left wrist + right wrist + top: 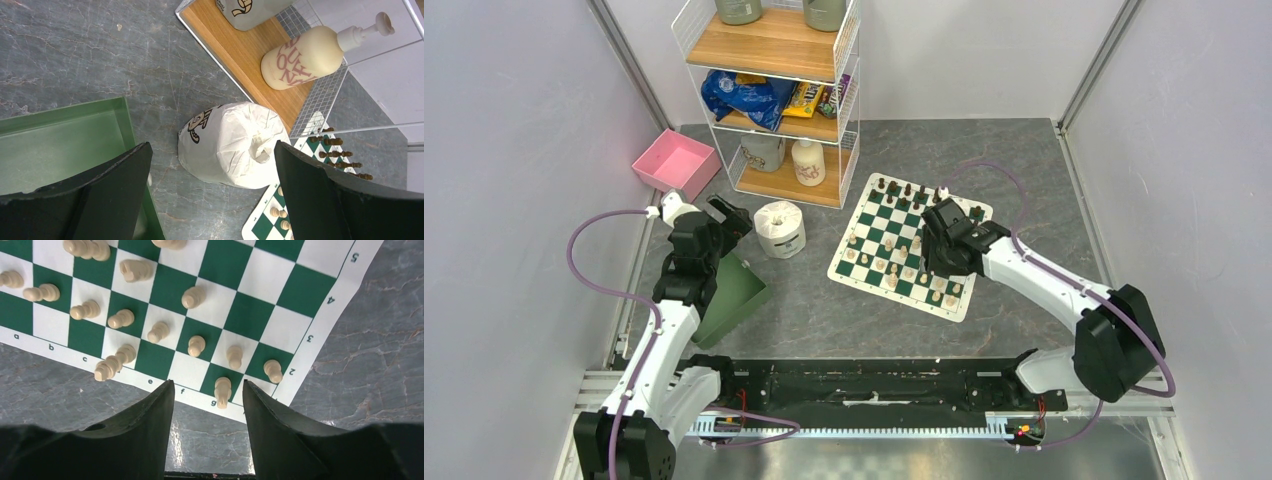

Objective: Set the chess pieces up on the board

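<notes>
- The right end effector [207, 388] hangs over the near, lettered edge of the board [320, 320]. Its two dark, wedge-shaped fingers stand moderately apart with nothing between them.
- Just beyond that gap, one of the cream pieces [223, 389] stands on the g file. Its turned body looks smooth and rounded.
- The board is a thin, flat mat of green and white squares. It lies right of centre on the grey marbled tabletop [375, 365], skewed to the tabletop's edges. Letters run along its near border and numbers up its right side.
- Cream pieces are scattered unevenly over the near ranks, and the dark brown pieces [904, 190] line the far edge.
- The left end effector [212, 147] is spread wide and grips nothing. One finger is over the rim of a plain green bin [65, 135].
- Beyond it sits a paper-wrapped toilet roll [230, 145], beside a wood-and-wire shelf [250, 55] that carries a pump bottle [300, 57].
</notes>
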Available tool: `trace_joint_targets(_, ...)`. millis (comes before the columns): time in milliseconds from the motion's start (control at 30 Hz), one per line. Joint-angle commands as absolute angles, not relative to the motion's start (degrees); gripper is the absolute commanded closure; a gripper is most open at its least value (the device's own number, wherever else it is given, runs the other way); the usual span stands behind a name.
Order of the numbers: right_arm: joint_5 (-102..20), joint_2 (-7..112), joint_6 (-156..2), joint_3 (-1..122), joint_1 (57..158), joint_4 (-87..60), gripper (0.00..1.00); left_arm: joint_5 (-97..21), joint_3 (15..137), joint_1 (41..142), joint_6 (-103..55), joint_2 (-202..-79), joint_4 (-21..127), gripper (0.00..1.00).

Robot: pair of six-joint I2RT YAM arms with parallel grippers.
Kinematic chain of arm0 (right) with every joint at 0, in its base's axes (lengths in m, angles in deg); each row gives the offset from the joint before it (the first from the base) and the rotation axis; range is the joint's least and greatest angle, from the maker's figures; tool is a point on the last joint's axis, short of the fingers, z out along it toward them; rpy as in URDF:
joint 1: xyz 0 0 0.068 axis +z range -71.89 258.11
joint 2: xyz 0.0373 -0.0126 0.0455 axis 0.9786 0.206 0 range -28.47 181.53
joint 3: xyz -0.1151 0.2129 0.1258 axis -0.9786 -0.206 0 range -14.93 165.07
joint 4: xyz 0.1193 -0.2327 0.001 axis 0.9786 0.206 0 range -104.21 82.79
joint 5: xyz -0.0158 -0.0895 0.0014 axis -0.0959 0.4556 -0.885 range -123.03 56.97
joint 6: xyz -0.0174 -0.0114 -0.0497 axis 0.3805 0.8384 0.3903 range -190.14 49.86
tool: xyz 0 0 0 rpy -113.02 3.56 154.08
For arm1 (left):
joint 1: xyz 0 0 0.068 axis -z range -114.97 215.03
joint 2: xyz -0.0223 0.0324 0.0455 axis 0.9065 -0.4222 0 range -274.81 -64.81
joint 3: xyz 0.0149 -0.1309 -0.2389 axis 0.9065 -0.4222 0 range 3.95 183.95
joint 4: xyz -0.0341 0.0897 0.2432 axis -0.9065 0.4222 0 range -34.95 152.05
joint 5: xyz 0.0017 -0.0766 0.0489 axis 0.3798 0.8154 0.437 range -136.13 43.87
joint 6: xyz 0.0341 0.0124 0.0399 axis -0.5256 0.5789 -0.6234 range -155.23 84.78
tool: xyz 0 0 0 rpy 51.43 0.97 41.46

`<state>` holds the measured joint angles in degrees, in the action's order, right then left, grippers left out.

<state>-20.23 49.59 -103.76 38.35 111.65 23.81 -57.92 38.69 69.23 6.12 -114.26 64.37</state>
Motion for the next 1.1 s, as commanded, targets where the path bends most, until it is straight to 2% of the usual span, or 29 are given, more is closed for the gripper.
trace_joint_targets(0, -17.97, 51.36, -103.42, 42.61, 111.85, 23.59, 0.36, -58.25, 38.74, 68.82, 6.61, -113.59, 62.94, 0.0)
trace_joint_targets(333, -15.59, 52.6, -103.79, 45.46, 111.67, 24.11, 0.03, -58.48, 39.85, 68.79, 6.7, -114.78, 63.22, 0.0)
trace_joint_targets(700, -13.98, 57.06, -103.55, 55.09, 108.74, 27.12, 0.03, -57.72, 41.12, 68.74, 9.56, -115.63, 63.5, 0.0)
trace_joint_targets(1067, -21.1, 63.15, -104.69, 74.27, 101.36, 28.9, 0.03, -55.72, 43.57, 68.76, 11.62, -117.17, 64.89, 0.0)
